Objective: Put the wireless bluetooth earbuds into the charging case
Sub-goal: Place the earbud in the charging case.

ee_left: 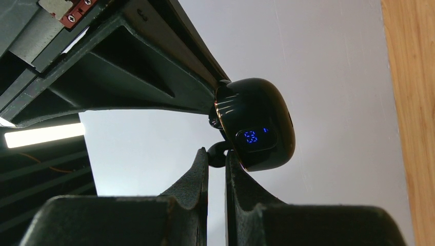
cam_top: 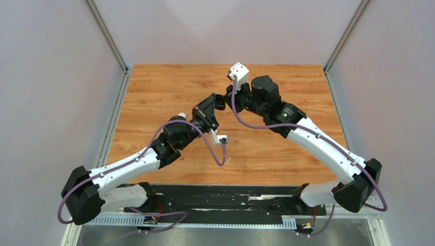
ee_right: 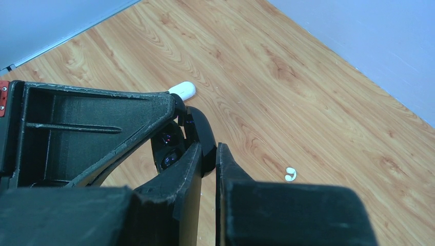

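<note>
Left fingers (ee_left: 199,177) pinch black earbud (ee_left: 217,150), mostly hidden, at charging case (ee_left: 256,128).

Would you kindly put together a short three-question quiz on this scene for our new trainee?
1. True or false: the white earbud lies loose on the wooden table, outside any case.
2. Multiple choice: what colour are the digits lit on the black case? A red, B blue, C green.
3. Short answer: in the right wrist view, which shows closer to the black case, the white case or the white earbud?

Key: 1 true; 2 B; 3 the white case.
</note>
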`<state>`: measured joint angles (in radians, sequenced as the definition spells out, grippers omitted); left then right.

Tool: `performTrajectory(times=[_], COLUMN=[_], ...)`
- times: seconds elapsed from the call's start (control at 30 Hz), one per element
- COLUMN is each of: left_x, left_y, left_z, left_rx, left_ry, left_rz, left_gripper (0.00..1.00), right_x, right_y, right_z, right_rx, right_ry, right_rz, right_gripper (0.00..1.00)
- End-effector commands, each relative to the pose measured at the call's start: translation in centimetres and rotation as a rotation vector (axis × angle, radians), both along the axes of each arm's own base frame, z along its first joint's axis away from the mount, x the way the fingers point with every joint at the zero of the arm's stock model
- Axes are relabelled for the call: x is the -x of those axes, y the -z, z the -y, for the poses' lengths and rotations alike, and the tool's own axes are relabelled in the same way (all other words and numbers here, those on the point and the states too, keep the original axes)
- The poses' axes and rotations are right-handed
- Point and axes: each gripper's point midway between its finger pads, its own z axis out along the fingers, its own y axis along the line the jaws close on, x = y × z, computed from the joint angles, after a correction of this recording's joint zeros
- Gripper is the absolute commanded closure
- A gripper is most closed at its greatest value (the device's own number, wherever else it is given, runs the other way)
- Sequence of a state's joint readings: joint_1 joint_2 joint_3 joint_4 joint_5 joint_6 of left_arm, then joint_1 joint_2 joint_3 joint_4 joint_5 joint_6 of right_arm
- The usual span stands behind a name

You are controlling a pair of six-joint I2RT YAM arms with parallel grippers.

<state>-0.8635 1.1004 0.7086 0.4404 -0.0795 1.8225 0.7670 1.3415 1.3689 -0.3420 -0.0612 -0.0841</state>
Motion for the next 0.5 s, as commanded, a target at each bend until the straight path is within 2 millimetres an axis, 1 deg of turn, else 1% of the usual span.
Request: performTrajectory(times=[0.0, 0.23, 0.47], left_x=[0.3, 0.6, 1.1], left_y=[-3.1, -4.1, -4.1], left_z=[0.0, -0.2, -0.5], left_rx=[0.065, 0.095, 0.107], left_ry=[0.012, 0.017, 0.032], left_rz=[0.075, 0.084, 0.076], left_gripper=[1.0, 1.0, 1.0], right_x=[-0.5, -0.7, -1.1], right_y=[-3.4, -2.8, -2.9], right_z=[-0.4, -0.3, -0.2], right_rx=[-0.064, -0.048, -0.045], right_ry=[0.0, 0.004, 0.02], right_rz=[0.071, 0.076, 0.087], right_gripper=[1.0, 1.0, 1.0])
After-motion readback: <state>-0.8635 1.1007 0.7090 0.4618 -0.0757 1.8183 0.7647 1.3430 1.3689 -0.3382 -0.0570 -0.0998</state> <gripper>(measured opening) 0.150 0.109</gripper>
